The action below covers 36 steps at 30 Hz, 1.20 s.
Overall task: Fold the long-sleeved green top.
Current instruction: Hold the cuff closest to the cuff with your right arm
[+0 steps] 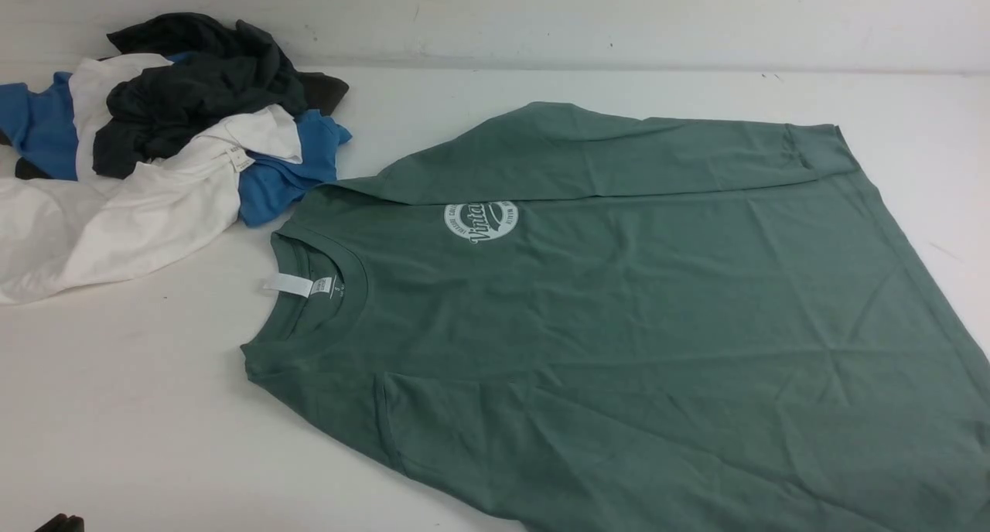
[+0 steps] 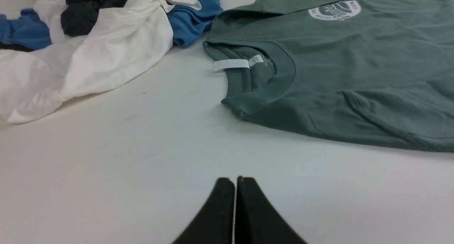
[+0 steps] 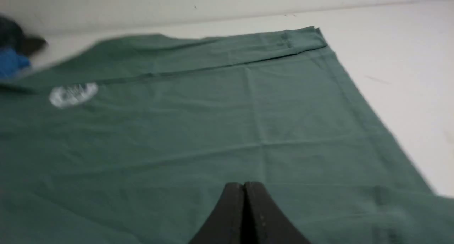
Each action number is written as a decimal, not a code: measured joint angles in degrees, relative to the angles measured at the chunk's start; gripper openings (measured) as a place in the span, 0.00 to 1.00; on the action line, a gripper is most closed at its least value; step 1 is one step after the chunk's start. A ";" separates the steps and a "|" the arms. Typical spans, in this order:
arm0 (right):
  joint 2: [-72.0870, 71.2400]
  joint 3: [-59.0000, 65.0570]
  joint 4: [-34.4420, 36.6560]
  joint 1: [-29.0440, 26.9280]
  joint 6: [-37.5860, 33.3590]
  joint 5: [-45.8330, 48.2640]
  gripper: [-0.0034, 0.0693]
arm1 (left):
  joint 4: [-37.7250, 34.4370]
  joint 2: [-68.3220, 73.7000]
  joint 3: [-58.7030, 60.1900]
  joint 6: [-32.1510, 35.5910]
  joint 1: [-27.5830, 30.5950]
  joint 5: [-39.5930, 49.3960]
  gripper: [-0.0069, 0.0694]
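Observation:
The green long-sleeved top [image 1: 634, 308] lies flat on the white table, neck to the left and hem to the right, with its round white logo [image 1: 480, 220] and white neck tag [image 1: 298, 285] showing. The far sleeve [image 1: 619, 157] is folded across the body. My left gripper [image 2: 235, 180] is shut and empty over bare table, short of the collar [image 2: 262, 77]. My right gripper [image 3: 244, 184] is shut with nothing in it, hovering over the body of the top [image 3: 212, 130]. In the front view only a dark tip of the left gripper [image 1: 60, 523] shows at the bottom left corner.
A heap of blue, white and dark grey garments [image 1: 155, 145] lies at the back left, touching the top's shoulder. A pale wall [image 1: 541, 14] bounds the far edge of the table. Bare table [image 1: 139, 408] lies in front of the collar.

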 joint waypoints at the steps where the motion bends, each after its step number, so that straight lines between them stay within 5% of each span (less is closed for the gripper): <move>1: 0.00 -0.01 1.79 0.00 0.54 -0.20 0.03 | 0.00 0.00 0.00 0.00 0.00 0.00 0.09; 3: 0.00 -0.01 14.20 0.00 7.49 -2.50 0.03 | -0.87 0.00 0.00 -0.72 0.00 -0.12 0.09; 6: 0.00 -0.01 21.97 0.00 10.37 -2.98 0.03 | -4.97 0.00 0.05 -2.96 0.00 -0.19 0.09; 14: 0.00 -0.32 28.74 0.00 10.88 -6.63 0.03 | -29.05 0.00 0.22 -10.45 0.00 -0.19 0.09; 17: 0.00 -6.68 28.78 0.10 6.09 -6.87 0.03 | -37.81 0.00 0.22 -11.00 0.00 -0.25 0.09; 20: 1.74 -18.03 23.78 0.17 -2.44 -6.47 0.03 | -45.86 0.00 0.22 -10.93 0.00 -0.68 0.09; 22: 7.96 -29.02 17.18 0.17 -7.00 2.19 0.03 | -51.26 0.00 0.22 -10.36 0.00 -2.41 0.09; 25: 15.71 -36.82 11.70 0.17 -7.45 14.05 0.03 | -53.60 0.00 0.22 -9.64 0.00 -3.45 0.09; 27: 26.26 -45.15 3.31 0.17 -5.90 34.18 0.03 | -55.73 0.00 0.22 -8.89 0.00 -4.19 0.09; 30: 36.65 -48.14 -5.62 0.24 -4.15 48.39 0.03 | -57.11 0.00 0.22 -8.42 0.00 -4.27 0.09; 36: 53.39 -48.74 -18.28 0.01 0.77 53.09 0.03 | -58.36 0.00 0.22 -8.04 0.00 -4.14 0.09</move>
